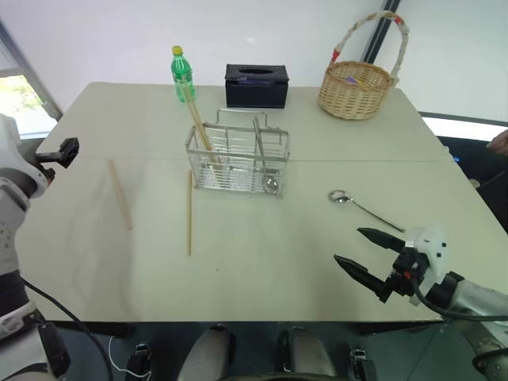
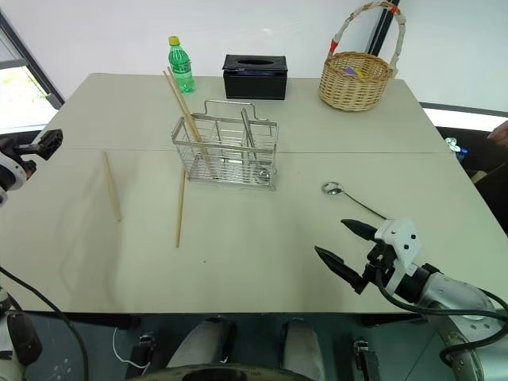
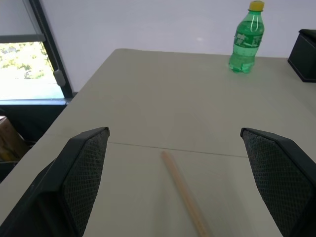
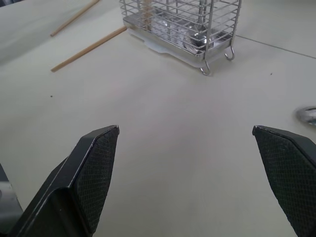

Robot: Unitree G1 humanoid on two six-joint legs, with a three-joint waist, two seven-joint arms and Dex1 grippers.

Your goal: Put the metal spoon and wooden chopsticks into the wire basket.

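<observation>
Metal spoon (image 1: 366, 206) is lying flat right of the wire basket (image 1: 238, 157), handle pointing toward the empty, spread-open right gripper (image 1: 359, 248). Two wooden chopsticks (image 1: 120, 194) are lying lengthwise at the basket's left; two are leaning inside. Left gripper (image 3: 173, 197) is hovering open.

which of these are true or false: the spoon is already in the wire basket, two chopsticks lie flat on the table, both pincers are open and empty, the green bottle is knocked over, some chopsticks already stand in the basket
1. The metal spoon is in the wire basket. False: it lies on the table, to the basket's right.
2. Two wooden chopsticks lie flat on the table. True.
3. The left pincer and right pincer are open and empty. True.
4. The green bottle is knocked over. False: it stands upright.
5. Some leaning chopsticks already stand in the basket. True.
</observation>
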